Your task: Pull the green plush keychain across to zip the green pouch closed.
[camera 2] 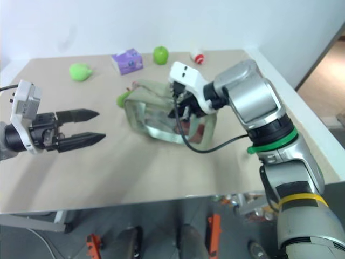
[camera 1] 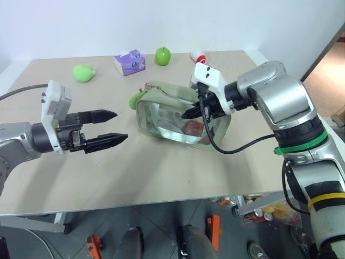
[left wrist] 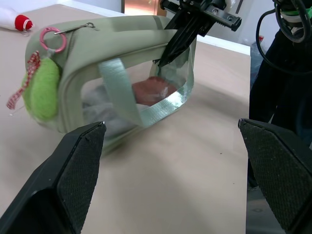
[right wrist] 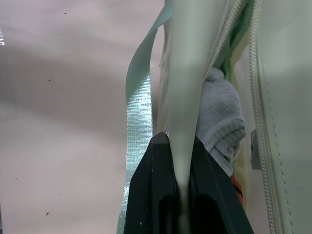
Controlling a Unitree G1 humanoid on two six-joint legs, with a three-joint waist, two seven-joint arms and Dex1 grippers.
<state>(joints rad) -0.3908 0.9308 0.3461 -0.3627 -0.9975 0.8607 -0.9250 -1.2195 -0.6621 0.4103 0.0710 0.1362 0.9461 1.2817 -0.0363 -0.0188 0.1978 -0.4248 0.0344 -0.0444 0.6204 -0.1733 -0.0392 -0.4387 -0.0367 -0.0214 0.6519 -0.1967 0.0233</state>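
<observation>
Two grippers | left gripper fingers spread, empty | right gripper fingers pinching green pouch edge

No legible text, label, brand, number or sign in any view. The purple tissue box, well beyond the left gripper on the far side of the table, carries a printed pattern, but no characters can be made out. The green pouch bears no readable marking.
</observation>
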